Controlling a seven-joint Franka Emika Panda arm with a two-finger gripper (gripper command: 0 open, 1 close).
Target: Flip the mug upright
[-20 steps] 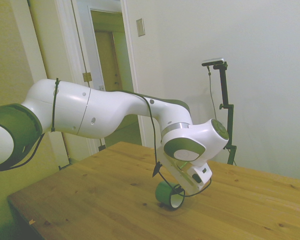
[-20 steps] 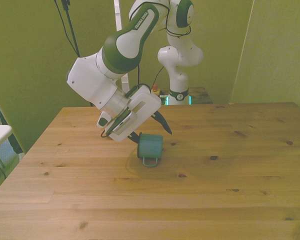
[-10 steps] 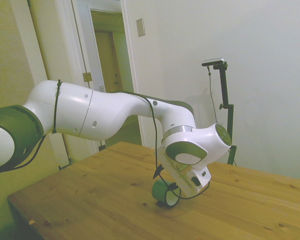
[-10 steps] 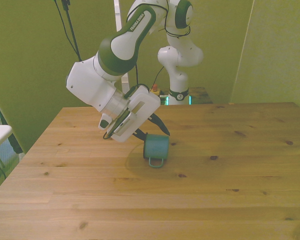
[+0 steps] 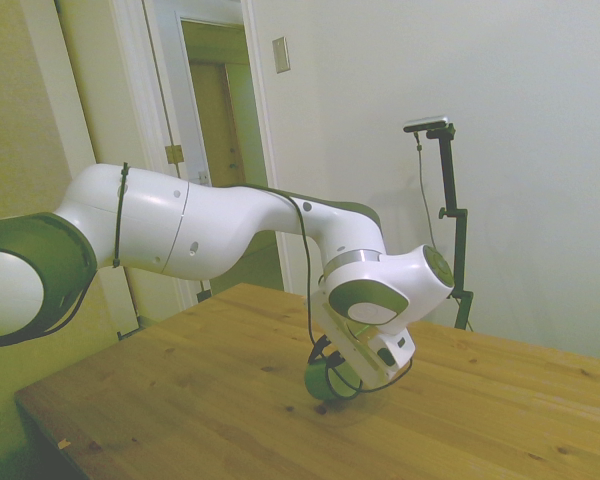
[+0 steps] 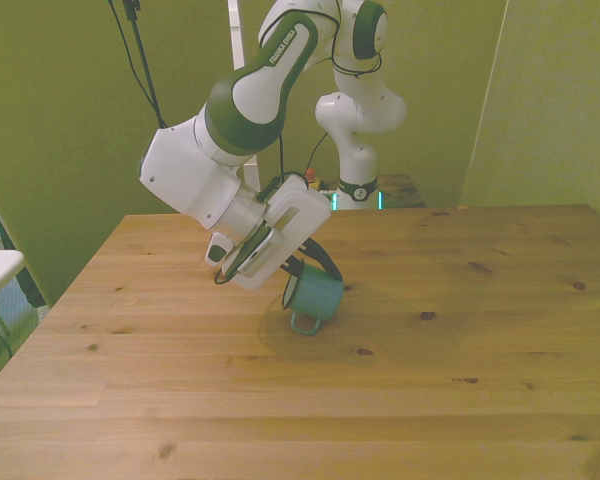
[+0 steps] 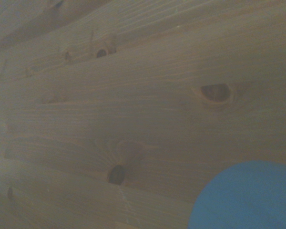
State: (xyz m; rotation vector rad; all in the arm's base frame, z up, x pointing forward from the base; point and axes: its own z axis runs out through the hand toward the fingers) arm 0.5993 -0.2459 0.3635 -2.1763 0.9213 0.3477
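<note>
Clamped on the mug (image 6: 314, 297) at its rim, one finger seemingly inside, the gripper (image 6: 302, 270) carries it tilted just below the fingertips, handle hanging toward the table (image 6: 460, 340). Held by the rim probably so that turning the wrist swings the base down; mug not yet upright.

I see table (image 6: 460, 330) as knotty planked wood w/ low sheen; mug (image 6: 315, 296) smooth, matt teal, enamel-like; arm shell (image 5: 210, 225) glossy white plastic, dark-green bands at joints.
</note>
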